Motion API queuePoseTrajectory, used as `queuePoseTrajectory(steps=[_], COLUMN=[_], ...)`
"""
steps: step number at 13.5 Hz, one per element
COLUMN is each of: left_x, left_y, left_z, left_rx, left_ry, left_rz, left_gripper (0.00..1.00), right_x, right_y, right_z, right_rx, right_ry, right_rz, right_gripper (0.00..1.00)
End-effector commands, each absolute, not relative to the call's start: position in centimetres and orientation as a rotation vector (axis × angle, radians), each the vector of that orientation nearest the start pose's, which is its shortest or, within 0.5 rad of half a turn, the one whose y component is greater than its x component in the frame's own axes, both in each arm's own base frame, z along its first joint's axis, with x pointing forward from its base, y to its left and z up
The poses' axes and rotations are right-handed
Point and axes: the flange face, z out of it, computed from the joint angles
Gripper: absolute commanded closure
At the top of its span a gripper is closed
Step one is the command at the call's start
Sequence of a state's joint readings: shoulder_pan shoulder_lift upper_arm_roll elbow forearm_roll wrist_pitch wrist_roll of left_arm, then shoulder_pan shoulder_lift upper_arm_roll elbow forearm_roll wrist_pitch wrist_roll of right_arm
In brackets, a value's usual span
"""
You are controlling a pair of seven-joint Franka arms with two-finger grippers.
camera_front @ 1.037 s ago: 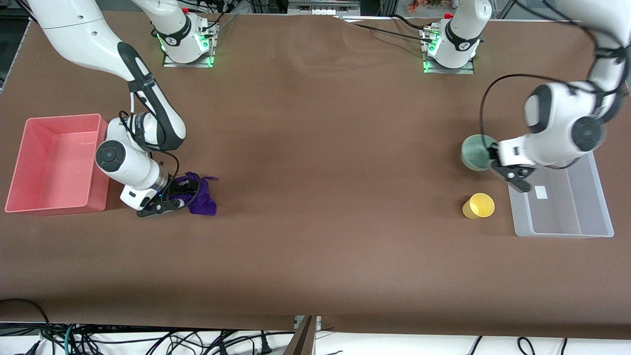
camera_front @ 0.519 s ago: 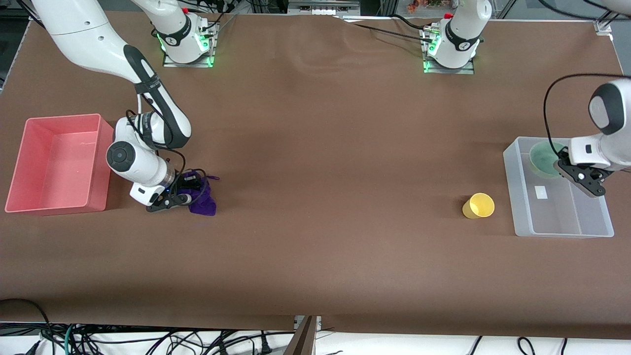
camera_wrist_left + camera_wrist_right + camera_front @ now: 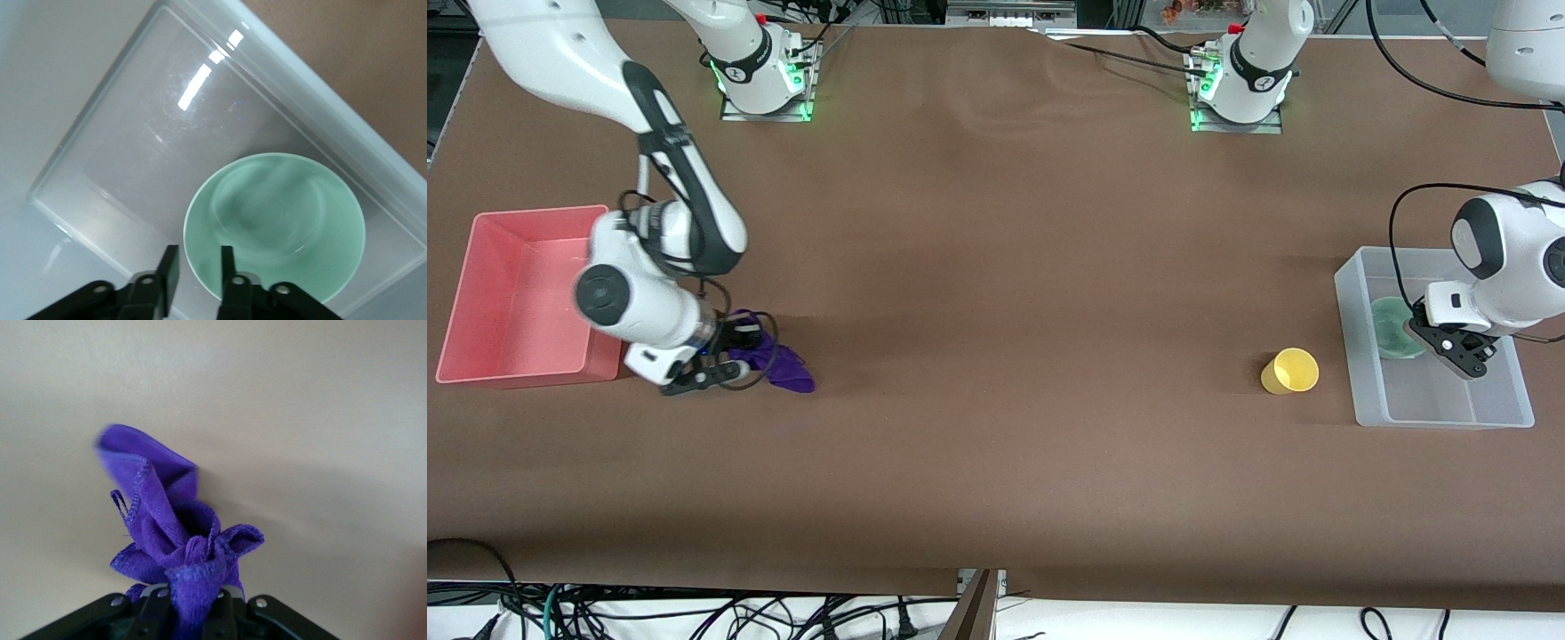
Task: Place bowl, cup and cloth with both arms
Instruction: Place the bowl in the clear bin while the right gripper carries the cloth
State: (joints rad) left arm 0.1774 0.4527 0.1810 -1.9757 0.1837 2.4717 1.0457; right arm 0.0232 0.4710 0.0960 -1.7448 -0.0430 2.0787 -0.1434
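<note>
Since half a second ago the left gripper (image 3: 1449, 348) has sunk lower into the clear bin (image 3: 1369, 404) at the left arm's end of the table, carrying the bowl (image 3: 1390, 327) toward the middle of the bin. Its fingers (image 3: 227, 263) have opened around the bowl's rim, one inside and one outside, and the bowl sits upright over the bin floor; whether it touches the floor cannot be told.

The right gripper (image 3: 725, 356) has risen a little and is still closing on a bunched fold of the cloth, while the loose end hangs free.

The cup (image 3: 1289, 371) stands upright on the table just beside the clear bin, nearer the table's middle, untouched. The red bin's wall stands just beside the right gripper.
</note>
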Motion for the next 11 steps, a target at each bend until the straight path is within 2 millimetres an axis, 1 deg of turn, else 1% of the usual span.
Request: queuePoseTrajectory(steps=[1, 2, 3, 4, 5, 6, 7, 8, 9, 10, 11], left_x=[58.4, 58.9, 59.0, 59.1, 59.4, 59.8, 60.3, 60.7, 61.5, 62.2, 62.8], left_y=[20.2, 18.8, 17.2, 15.8, 13.7, 11.4, 8.9, 7.2, 5.9, 5.5, 5.7], left_z=[31.3, 34.4, 36.7, 38.2, 38.8, 38.9, 38.2, 36.3, 33.8, 32.0, 30.3], left_rx=[-2.699, -2.705, -2.769, -2.890, -3.005, -3.067, -3.128, -3.164, -3.184, -3.172, -3.149], left_ry=[1.204, 1.211, 1.183, 1.103, 1.021, 0.946, 0.850, 0.781, 0.747, 0.739, 0.732], left_rz=[0.120, 0.098, 0.095, 0.108, 0.130, 0.120, 0.122, 0.140, 0.112, 0.031, -0.047], left_gripper=[0.00, 0.00, 0.00, 0.00, 0.00, 0.00, 0.00, 0.00, 0.00, 0.00, 0.00], right_x=[65.4, 65.2, 64.5, 63.6, 62.6, 61.5, 60.5, 59.8, 59.1, 58.8, 58.4], right_y=[1.1, -2.1, -5.6, -9.5, -13.3, -16.7, -19.6, -21.7, -23.6, -24.5, -25.4], right_z=[39.7, 42.6, 44.8, 46.3, 46.9, 46.7, 46.2, 45.9, 45.3, 44.4, 43.4], right_rx=[-3.077, -3.052, -3.025, -3.000, -2.990, -2.986, -2.977, -2.962, -2.956, -2.955, -2.958], right_ry=[-0.504, -0.562, -0.612, -0.645, -0.645, -0.623, -0.621, -0.644, -0.642, -0.634, -0.618], right_rz=[0.377, 0.448, 0.514, 0.567, 0.593, 0.619, 0.646, 0.661, 0.677, 0.681, 0.682], right_gripper=[1.00, 1.00, 1.00, 1.00, 1.00, 1.00, 1.00, 1.00, 1.00, 1.00, 1.00])
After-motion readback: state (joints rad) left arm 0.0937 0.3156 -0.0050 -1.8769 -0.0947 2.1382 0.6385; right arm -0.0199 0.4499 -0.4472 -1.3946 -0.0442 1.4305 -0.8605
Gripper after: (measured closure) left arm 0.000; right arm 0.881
